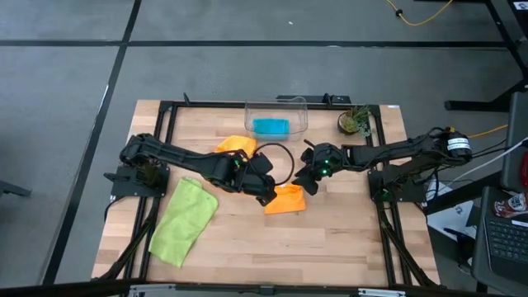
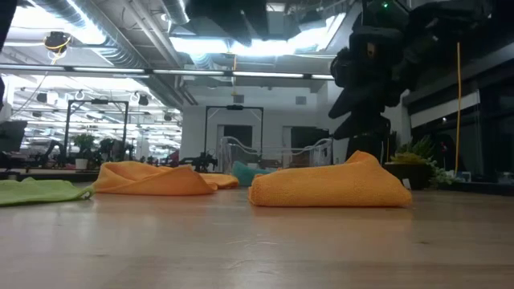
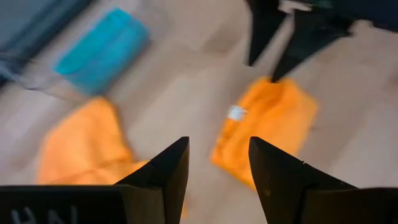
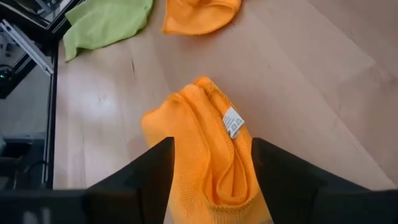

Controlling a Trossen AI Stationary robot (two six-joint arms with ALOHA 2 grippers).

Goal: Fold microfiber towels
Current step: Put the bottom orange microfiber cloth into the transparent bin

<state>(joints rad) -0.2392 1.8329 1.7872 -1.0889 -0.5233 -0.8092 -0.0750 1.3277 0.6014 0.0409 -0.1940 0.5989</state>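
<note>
my left gripper [image 1: 266, 196] is over the middle of the tabletop [image 1: 330, 247], just beside the folded orange towel [image 1: 285, 200], fingers [image 3: 168, 171] apart with nothing between them; in the left wrist view bare wood and part of that towel show through the gap. my right gripper [image 1: 307, 180] is at the other side of the same folded orange towel, jaws spread and standing astride the cloth's end in the right wrist view, not pinching it as far as i can tell. that towel lies flat near the tabletop's centre, white tag [image 4: 232, 121] showing on top.

second orange towel [image 1: 235, 146] lies bunched toward the far edge, just left of the clear bin [image 1: 300, 111]. teal towel [image 1: 271, 126] sits folded inside the bin, at the middle of the far edge. lime green towel [image 1: 183, 221] is spread loosely toward the left near corner, well apart from both grippers. a small potted plant [image 1: 355, 121] stands near the far right corner. a black cable loop [image 1: 285, 149] sticks out from my left arm, above the table.
</note>
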